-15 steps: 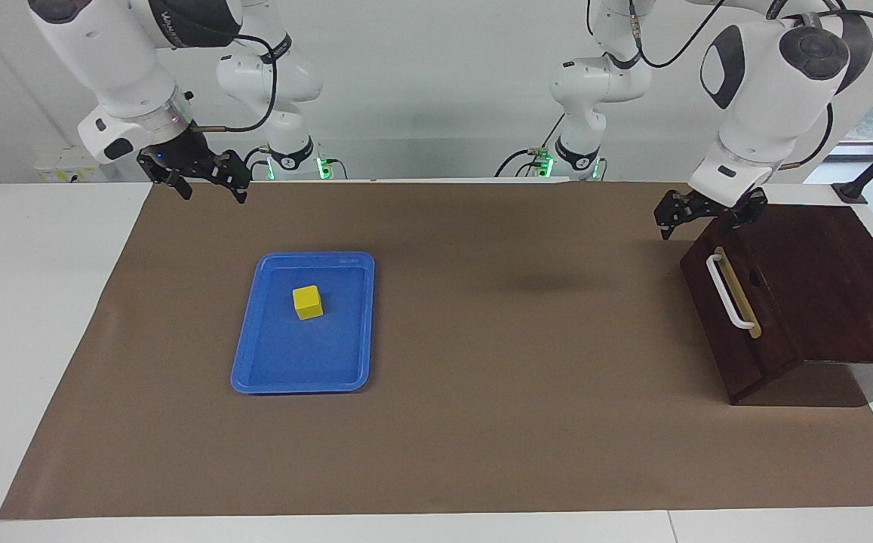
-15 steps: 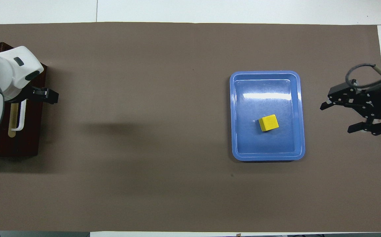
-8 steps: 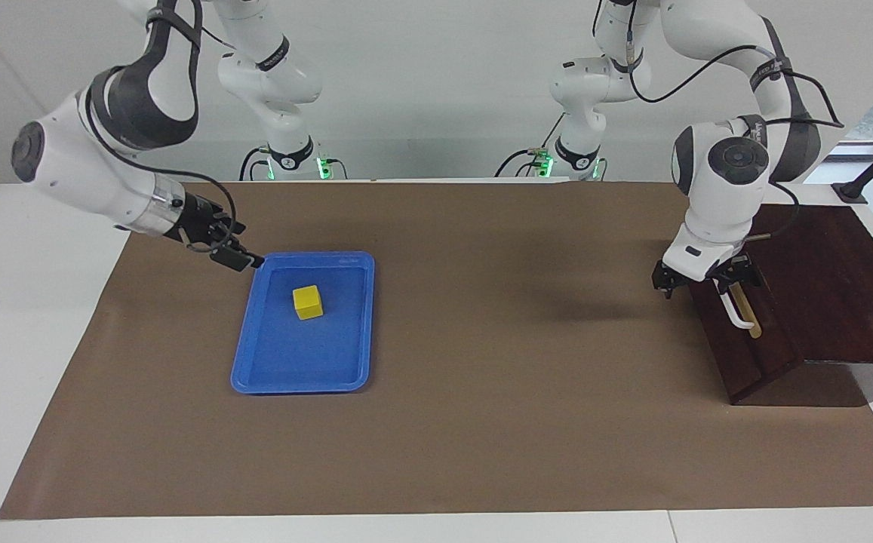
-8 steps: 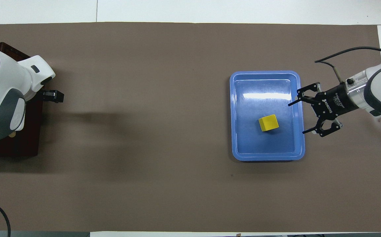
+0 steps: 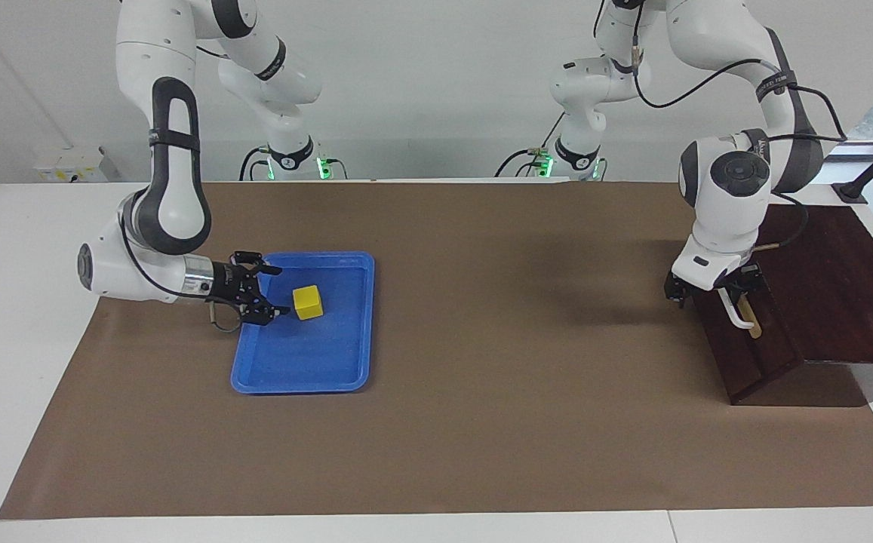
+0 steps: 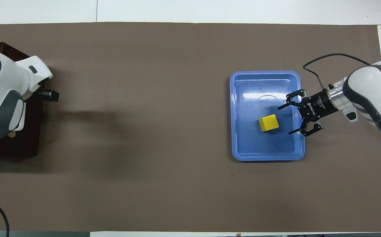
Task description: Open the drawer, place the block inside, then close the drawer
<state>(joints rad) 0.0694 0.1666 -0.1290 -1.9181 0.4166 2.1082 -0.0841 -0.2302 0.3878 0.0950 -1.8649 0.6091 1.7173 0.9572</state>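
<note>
The yellow block (image 5: 307, 302) lies in the blue tray (image 5: 308, 369), also seen from overhead (image 6: 268, 122). My right gripper (image 5: 266, 290) is open and low over the tray's edge. It slants down and points at the block, a short gap away (image 6: 285, 120). The dark drawer (image 5: 753, 354) is closed in its cabinet (image 5: 836, 286) at the left arm's end of the table. My left gripper (image 5: 714, 286) is open at the white handle (image 5: 738, 317), straddling the end nearer to the robots. Overhead, the arm hides the handle and one finger (image 6: 50, 95) shows.
A brown mat (image 5: 481, 422) covers the table between tray and cabinet. The white table edge (image 5: 29, 302) runs outside the mat at the right arm's end. The right arm's elbow is raised high.
My right gripper came down from high near the robots to the tray's edge beside the block. My left gripper dropped from above the cabinet's corner onto the drawer handle.
</note>
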